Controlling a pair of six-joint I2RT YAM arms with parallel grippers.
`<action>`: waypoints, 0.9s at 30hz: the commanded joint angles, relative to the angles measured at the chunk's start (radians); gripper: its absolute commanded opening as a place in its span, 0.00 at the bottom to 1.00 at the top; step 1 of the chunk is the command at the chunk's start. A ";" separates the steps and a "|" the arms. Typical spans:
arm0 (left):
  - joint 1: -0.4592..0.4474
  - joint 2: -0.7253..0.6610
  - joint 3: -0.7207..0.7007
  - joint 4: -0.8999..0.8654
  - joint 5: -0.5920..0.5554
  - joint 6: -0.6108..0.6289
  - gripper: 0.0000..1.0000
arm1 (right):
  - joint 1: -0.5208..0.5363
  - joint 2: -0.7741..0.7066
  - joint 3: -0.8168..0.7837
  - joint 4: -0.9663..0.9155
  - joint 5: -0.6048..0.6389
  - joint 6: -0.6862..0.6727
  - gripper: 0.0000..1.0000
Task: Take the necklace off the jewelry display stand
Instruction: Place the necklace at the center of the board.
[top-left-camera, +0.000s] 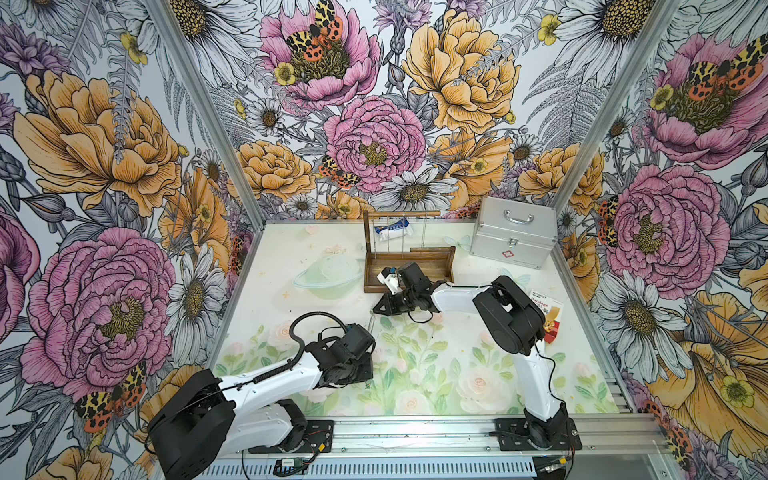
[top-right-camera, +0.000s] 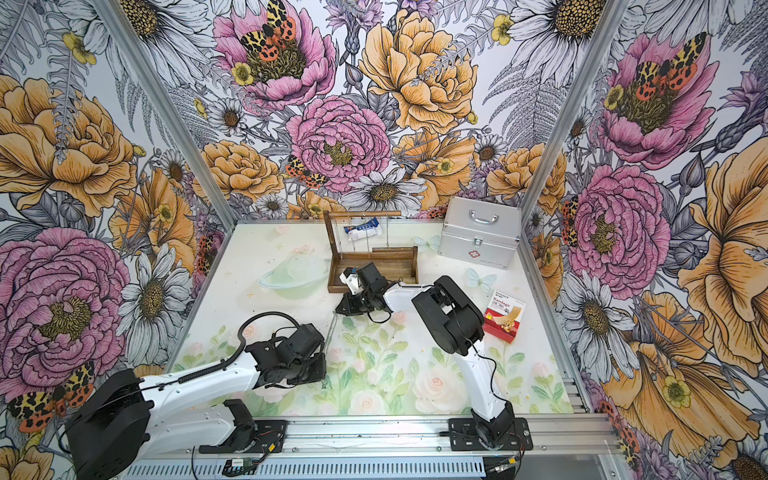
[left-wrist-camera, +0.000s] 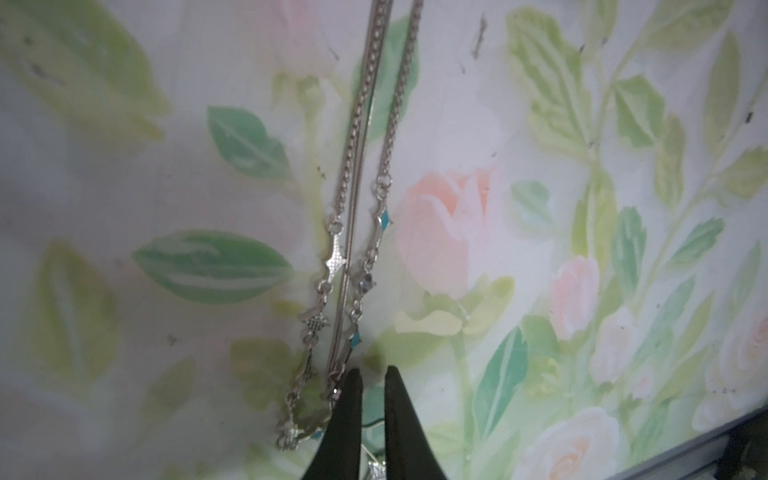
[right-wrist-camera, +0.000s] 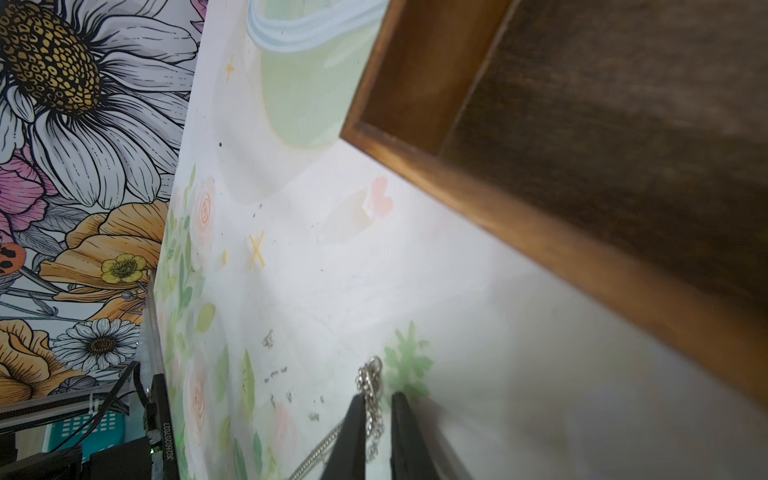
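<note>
Necklace (left-wrist-camera: 338, 257): off the stand, lying in a nearly straight line on the mat (top-left-camera: 457, 365), one end at each gripper. It is a silver chain with small star-shaped links and teal bits.
Stand (top-left-camera: 432, 251): upright at the back middle of the mat, well apart from most of the necklace. A few thin strands hang from its rod (top-left-camera: 401, 213) (too fine to tell what they are).
Left gripper (left-wrist-camera: 372, 376): low over the necklace's near end. Its fingers (left-wrist-camera: 349, 415) are parted by a narrow gap with mat showing between them. The ornate end lies against the outer side of one finger, and nothing looks pinched.
Right gripper (right-wrist-camera: 378, 399): low at the necklace's far end, just in front of the stand's front rim. Its fingers (right-wrist-camera: 351, 432) are slightly apart. The chain runs loose through the gap, nearer one finger and not squeezed.
Case (top-left-camera: 513, 232): silver, closed, in the back right corner.
Box (top-left-camera: 548, 316): red and white, at the right edge, partly behind the right arm.
Packet (top-left-camera: 395, 232): white and blue, seen through the stand's frame.
</note>
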 joint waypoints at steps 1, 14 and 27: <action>-0.007 -0.012 -0.021 -0.014 -0.007 -0.007 0.18 | -0.005 -0.015 -0.011 0.025 0.033 -0.006 0.15; -0.006 -0.016 0.016 -0.014 0.005 -0.004 0.25 | -0.009 -0.275 -0.272 0.240 0.193 -0.079 0.19; -0.021 -0.016 0.246 -0.013 0.034 0.107 0.51 | -0.087 -0.680 -0.721 0.554 0.659 -0.024 0.23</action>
